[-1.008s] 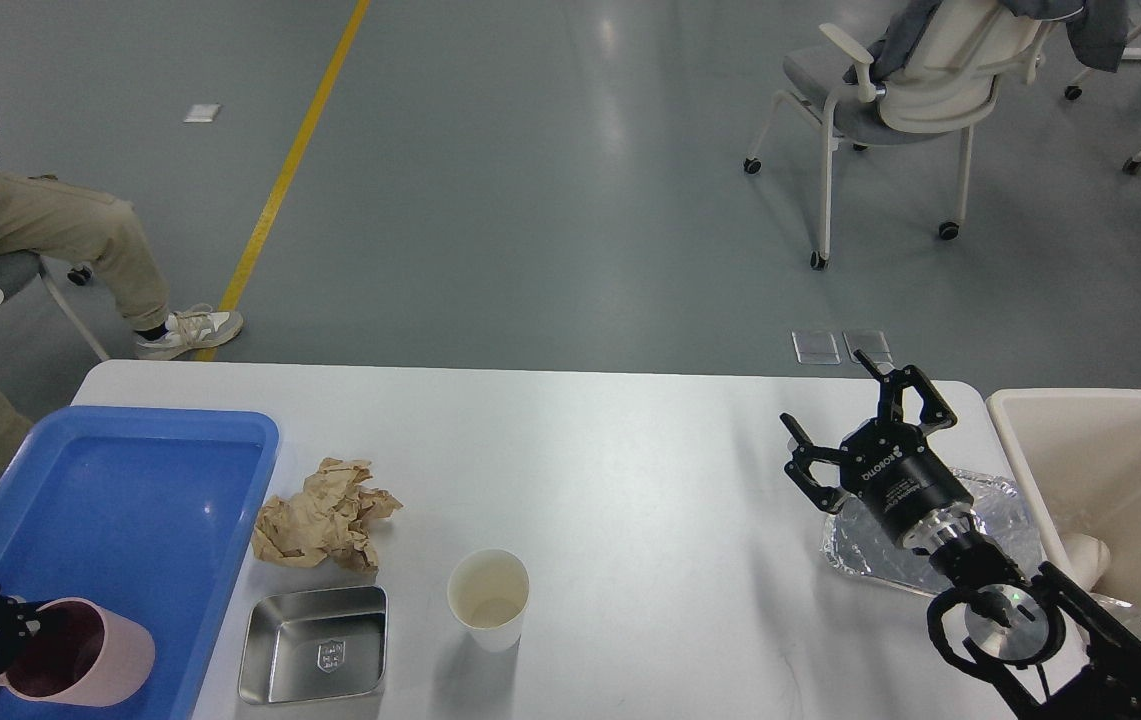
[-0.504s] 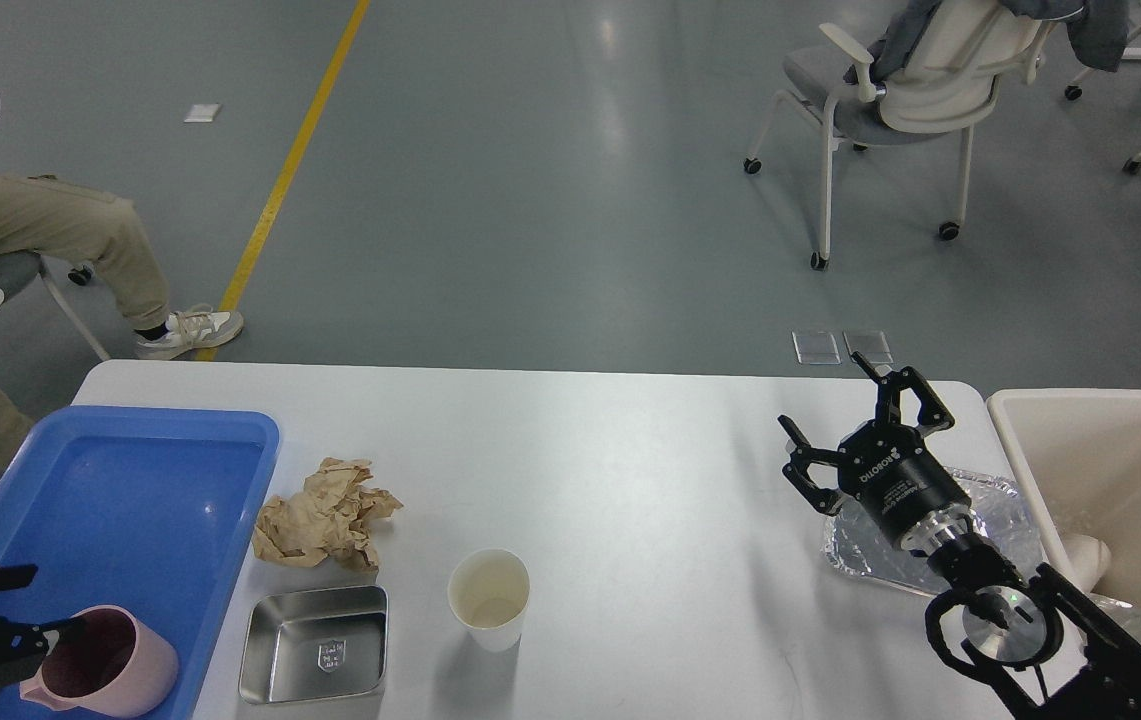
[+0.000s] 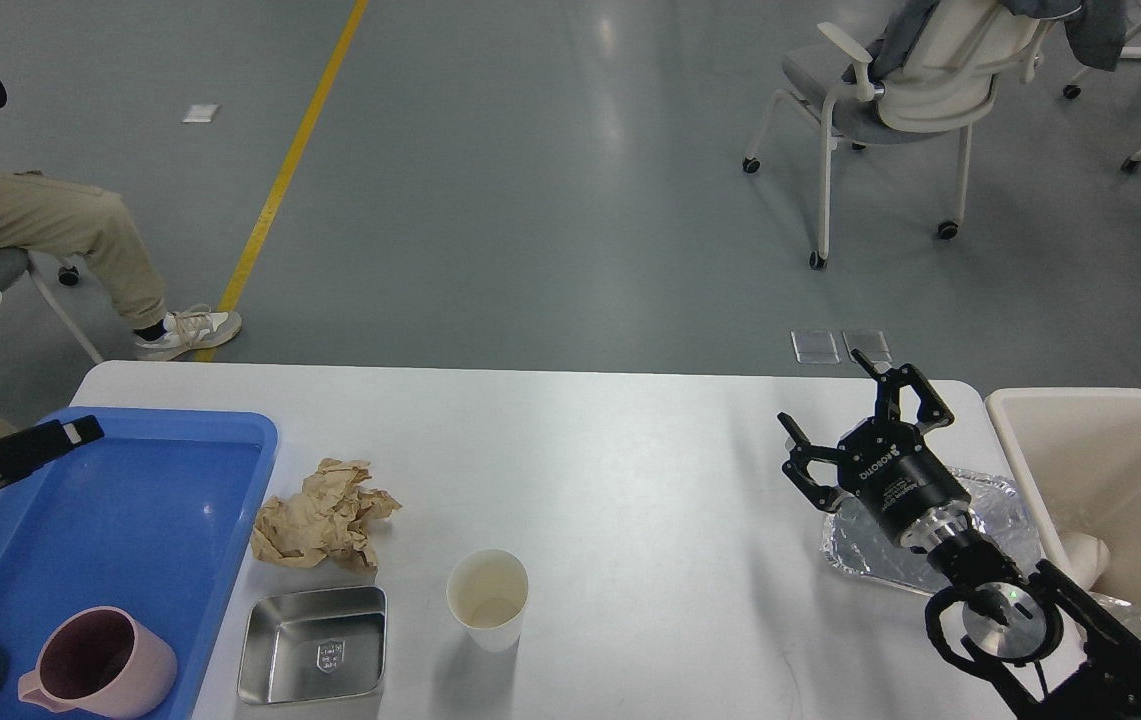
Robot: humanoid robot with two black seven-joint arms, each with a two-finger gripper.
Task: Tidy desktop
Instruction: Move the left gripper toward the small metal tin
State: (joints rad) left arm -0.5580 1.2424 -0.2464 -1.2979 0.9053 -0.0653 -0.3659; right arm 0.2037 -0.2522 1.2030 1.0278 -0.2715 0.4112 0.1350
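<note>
The white desktop [image 3: 610, 470] fills the lower view, with grey floor, a yellow line [image 3: 280, 180] and a wheeled chair [image 3: 890, 100] beyond it. The right gripper [image 3: 855, 425] hovers with jaws wide over a foil tray [image 3: 1000, 500], just left of a cream bin [image 3: 1130, 470]. Only 1 finger of the left gripper [image 3: 30, 452] shows, so its state is unclear; below it a blue tray [image 3: 170, 480] holds a pink mug [image 3: 105, 665]. Rightward lie crumpled paper [image 3: 325, 515], a steel dish [image 3: 312, 645] and 1 paper cup [image 3: 487, 598].
</note>
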